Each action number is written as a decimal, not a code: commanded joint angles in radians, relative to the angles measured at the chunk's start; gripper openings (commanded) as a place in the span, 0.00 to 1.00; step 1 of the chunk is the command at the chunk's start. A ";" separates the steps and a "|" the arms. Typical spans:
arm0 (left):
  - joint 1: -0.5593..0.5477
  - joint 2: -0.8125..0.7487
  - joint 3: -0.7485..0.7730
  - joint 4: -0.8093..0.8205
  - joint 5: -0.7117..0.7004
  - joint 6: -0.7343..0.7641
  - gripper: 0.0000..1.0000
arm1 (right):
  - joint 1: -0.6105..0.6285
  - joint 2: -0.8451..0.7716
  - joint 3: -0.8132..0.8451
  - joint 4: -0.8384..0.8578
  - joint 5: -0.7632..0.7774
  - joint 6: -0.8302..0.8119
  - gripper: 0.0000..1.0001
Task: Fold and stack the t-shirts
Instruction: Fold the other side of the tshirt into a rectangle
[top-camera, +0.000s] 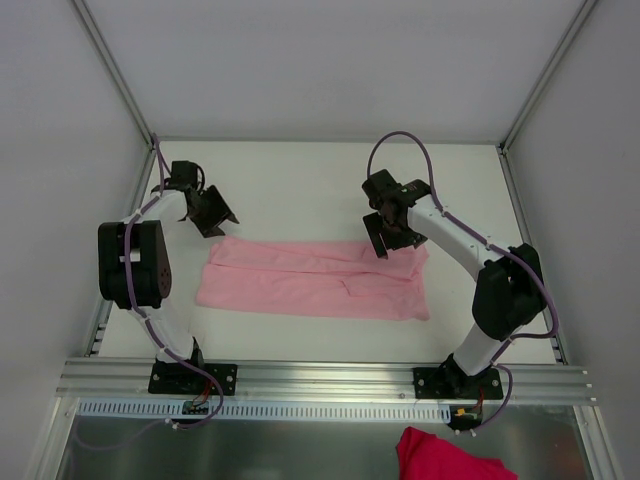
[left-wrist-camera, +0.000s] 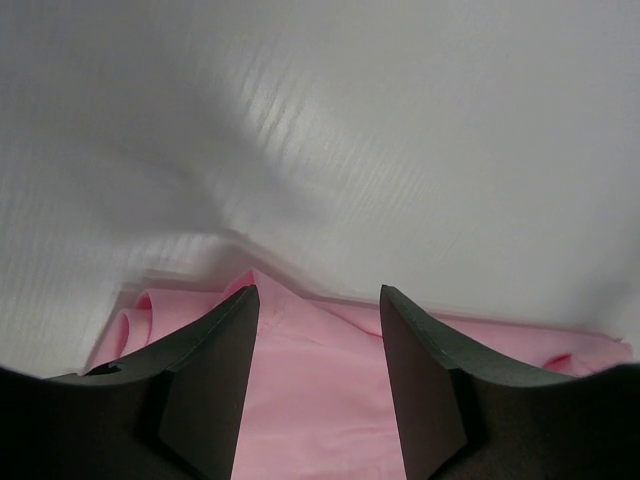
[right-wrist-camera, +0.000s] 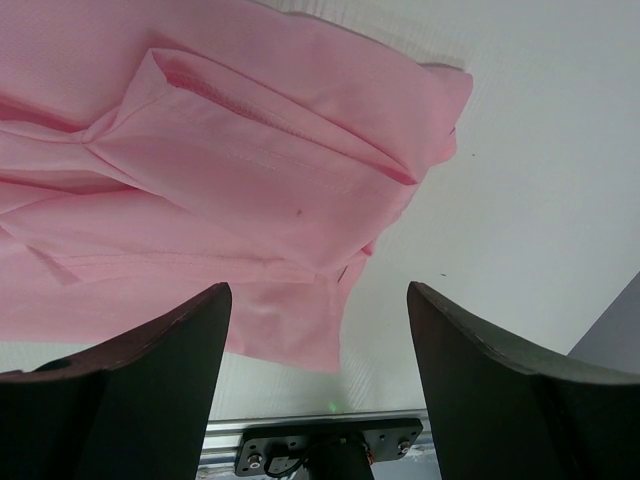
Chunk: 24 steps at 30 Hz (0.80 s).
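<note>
Pale-pink thin-fabric t-shirt (top-camera: 310, 282): folded into long flat strip, lying across centre of white table (top-camera: 300, 180). Left gripper (top-camera: 218, 222): over strip's 10 o'clock corner, jaws apart, clamping nothing. Right gripper (top-camera: 392, 243): over strip's 1 o'clock edge, jaws wide apart, clamping nothing. Crumpled magenta cloth (top-camera: 450, 462): 5 o'clock, past near rail, off table.

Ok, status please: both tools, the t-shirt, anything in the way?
Left tool open, at far-left corner of pale-pink thin-fabric t-shirt. Right tool open, empty, above its right part. Shirt folded into long strip, flat on white table. Nothing in the way.
</note>
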 joint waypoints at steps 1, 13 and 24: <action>-0.021 -0.016 -0.029 0.011 0.026 -0.014 0.52 | 0.007 -0.029 0.019 -0.027 0.033 -0.005 0.75; -0.036 -0.045 -0.035 -0.035 -0.043 -0.009 0.53 | 0.005 -0.006 0.009 -0.015 0.023 -0.002 0.76; -0.041 -0.116 0.008 -0.103 -0.111 0.012 0.53 | 0.007 0.003 -0.016 0.000 0.009 0.006 0.75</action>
